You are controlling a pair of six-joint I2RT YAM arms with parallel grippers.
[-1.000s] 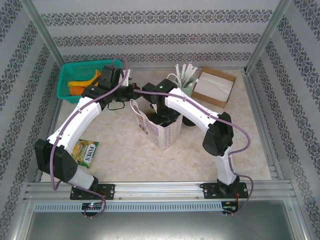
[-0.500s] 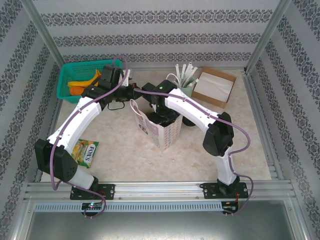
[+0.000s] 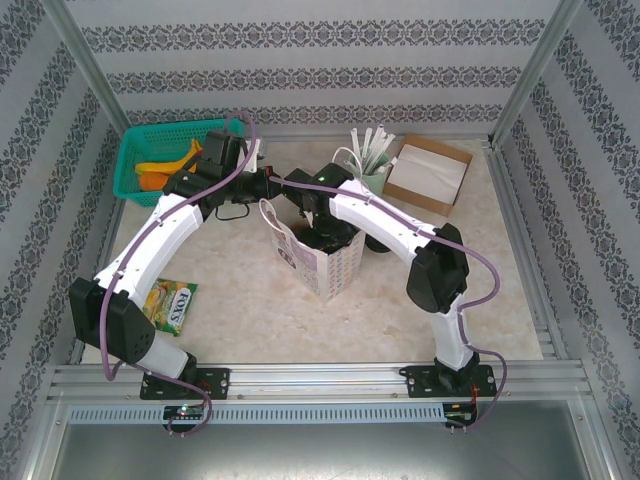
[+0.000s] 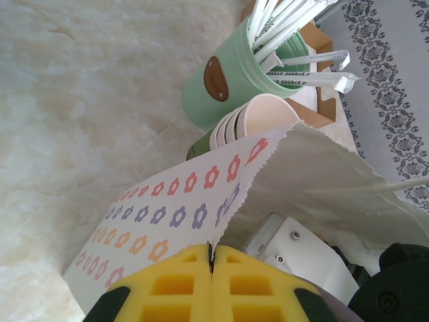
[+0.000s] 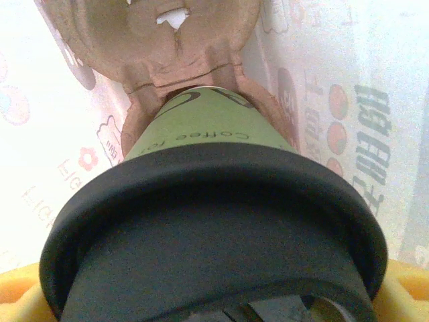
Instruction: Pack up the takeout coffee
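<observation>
On the surface [image 3: 250, 300] we see the bag [image 3: 325, 265] standing open. Our left end effector [image 4: 211, 258] is pinched tight on its rim. Our right end effector [image 3: 335, 238], jaws wide, grips the coffee [image 5: 201, 141] inside the bag. The coffee is upright, its lid [image 5: 214, 228] toward the wrist and its base down at a cardboard carrier [image 5: 174, 40].

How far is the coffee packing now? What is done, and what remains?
Done: the bag stands open, its rim pinched by the left tool. In hand: the right tool holds the takeout coffee inside the bag, its base at the pulp carrier. Remaining: release it and withdraw both arms.
</observation>
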